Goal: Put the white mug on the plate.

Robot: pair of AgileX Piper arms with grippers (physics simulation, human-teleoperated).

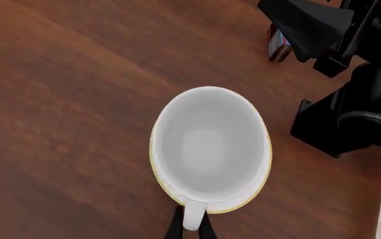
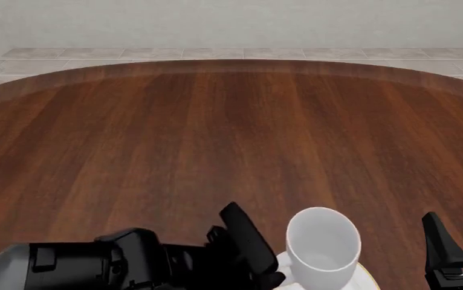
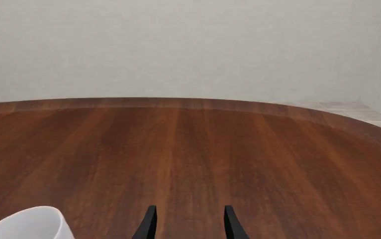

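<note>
- The plain white cylindrical ceramic mug is held tilted just above the round white gold-rimmed plate; I still have to lower it onto the plate.
- My left gripper has its fingers on either side of the mug's loop handle and clamps it.
- Once the mug rests on the plate, I release by opening fully, then back off from the mug without nudging it.
- My right gripper is spread and empty beside the mug.
- The dark wooden table extends beyond the mug to pale floor tiles and a grey wall.

1. From my seat all three views are evenly and softly lit, with no visible lamp.
2. The desk shows a faint sheen and no hard glare.
3. Shadows are weak; I see only slight darkening beside the plate.
4. The renders are sharp throughout, with no blur or bending at the edges.
</note>
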